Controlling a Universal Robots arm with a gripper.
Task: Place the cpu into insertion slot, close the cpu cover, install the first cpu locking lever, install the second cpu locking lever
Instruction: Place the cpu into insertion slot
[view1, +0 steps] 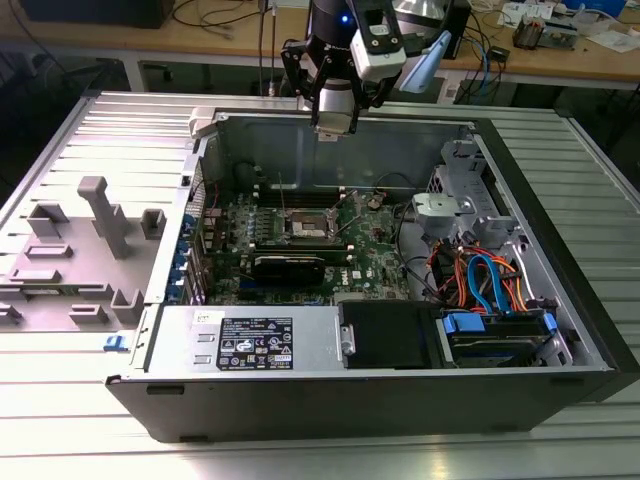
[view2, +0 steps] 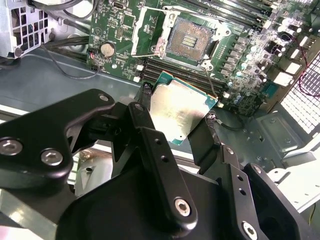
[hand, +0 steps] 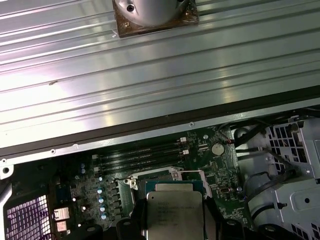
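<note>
Standing at the exterior view's left: grey fixture blocks (view1: 105, 215) on the ribbed metal table (view1: 60, 400), just beside the open computer case (view1: 330, 410).
Case, middle: the green motherboard (view1: 375, 255) lies flat inside, and the insertion slot (view1: 312, 228) sits in it.
Insertion slot: in the second wrist view it is bare (view2: 190, 40), with the dark contact field uncovered and no chip in it.
Cpu cover: the silver frame (view2: 146, 32) is swung up and away at one side of the slot, so the slot is free from above.
Gripper: it hangs above the far wall of the case (view1: 329, 132), well apart from the slot.
Grip: the two black fingertips (view2: 144, 95) press on opposite edges of the cpu (view2: 185, 102); the chip is held flat, metal top toward the camera, and also in the first wrist view (hand: 172, 215).
Case, right: drive cage with orange and blue cables (view1: 480, 275).
Step in hand: placing the cpu, as I judge; nothing is seated, cover and levers not yet closed.
What this step demands: I think the chip must be level and square to the slot rim, and must go in without force, because the contacts look delicate.
</note>
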